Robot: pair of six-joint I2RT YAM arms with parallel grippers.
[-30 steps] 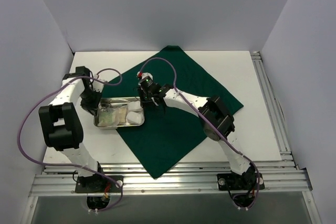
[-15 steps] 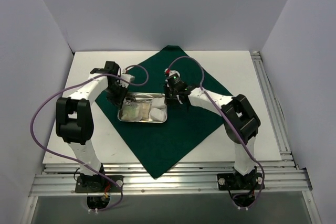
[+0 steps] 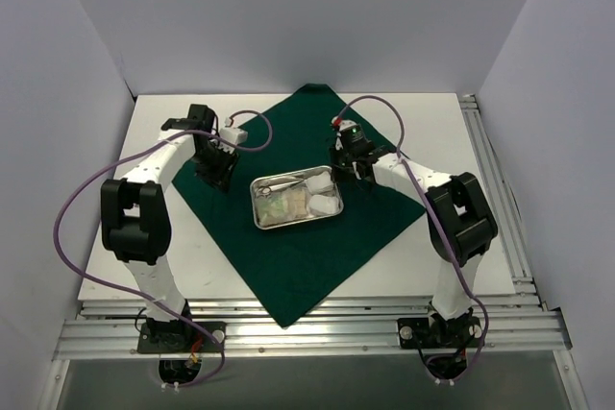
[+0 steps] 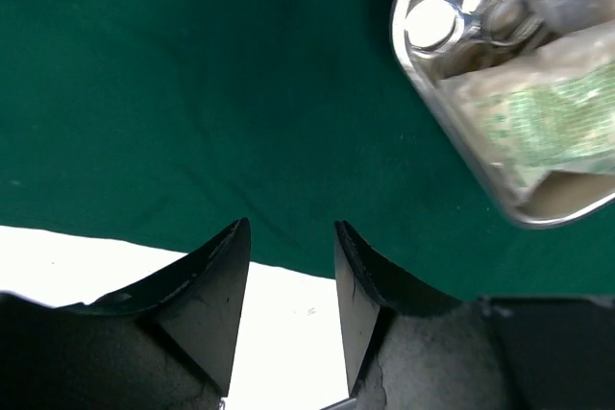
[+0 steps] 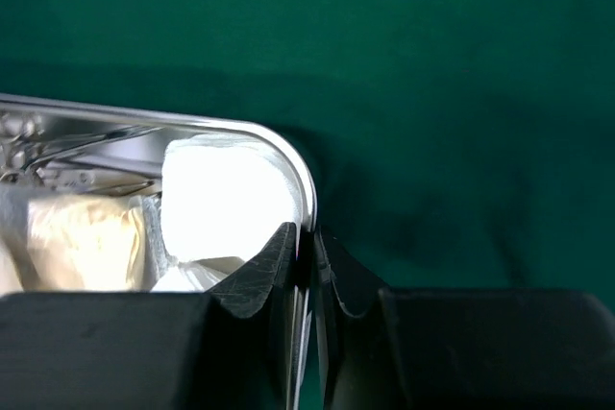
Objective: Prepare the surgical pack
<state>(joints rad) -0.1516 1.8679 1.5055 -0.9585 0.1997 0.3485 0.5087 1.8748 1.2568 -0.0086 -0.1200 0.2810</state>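
The dark green drape (image 3: 307, 261) lies as a diamond on the white table. Near its middle sits the steel tray (image 3: 253, 206), which holds white gauze (image 3: 323, 201), a clear packet (image 3: 279, 206) and steel instruments (image 3: 279, 180). My right gripper (image 3: 344, 172) is shut on the tray's right rim (image 5: 288, 156), one finger inside by the gauze (image 5: 226, 199) and one outside. My left gripper (image 3: 213, 176) stands open, empty, over the drape's left edge (image 4: 144, 93), apart from the tray (image 4: 519, 213). Nothing lies between its fingers (image 4: 231, 266).
White walls enclose the table on three sides. An aluminium rail (image 3: 495, 189) runs along the right edge and another along the front. Purple cables loop above both arms. Bare white table (image 3: 432, 132) shows around the drape.
The tray has slid right onto the middle of the drape, drawn by my right gripper. My left gripper has opened, let go of the tray's left end and stayed behind.
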